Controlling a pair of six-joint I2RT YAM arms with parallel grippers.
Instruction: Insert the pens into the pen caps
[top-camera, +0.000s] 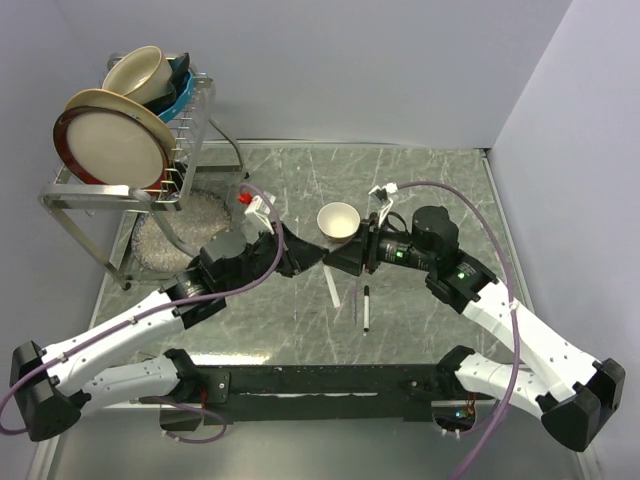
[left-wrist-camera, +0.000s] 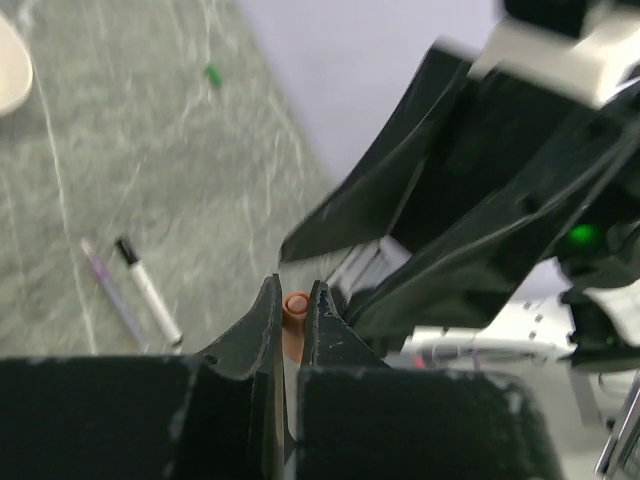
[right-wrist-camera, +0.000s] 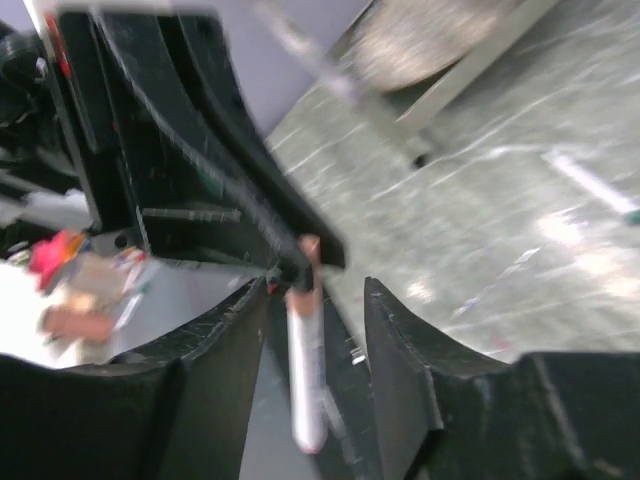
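A: Left fingers (left-wrist-camera: 262, 325)?
B: Clenched on a small orange tube-shaped cap (left-wrist-camera: 296, 304). It's held up off the grey marbled tabletop (top-camera: 420, 190), round end toward the wrist camera.
A: Right fingers (right-wrist-camera: 400, 350)?
B: Released and spread apart. A slim white-barrelled pen with a reddish end (right-wrist-camera: 305, 370) sits in the gap, with space on both sides. The reddish end is right at the left fingers' tips. Cannot tell how far it's in the cap, too blurred.
A: Rest of the task stuff?
B: On the tabletop, a white pen with a black end (left-wrist-camera: 150, 295) lies just beside a thin purplish pen-like stick (left-wrist-camera: 110, 290). A white pen with a green tip (right-wrist-camera: 590, 185) lies apart from them. A small green cap (left-wrist-camera: 212, 72) lies alone farther out. A small cream bowl (top-camera: 338, 218) stands just behind the meeting fingers.
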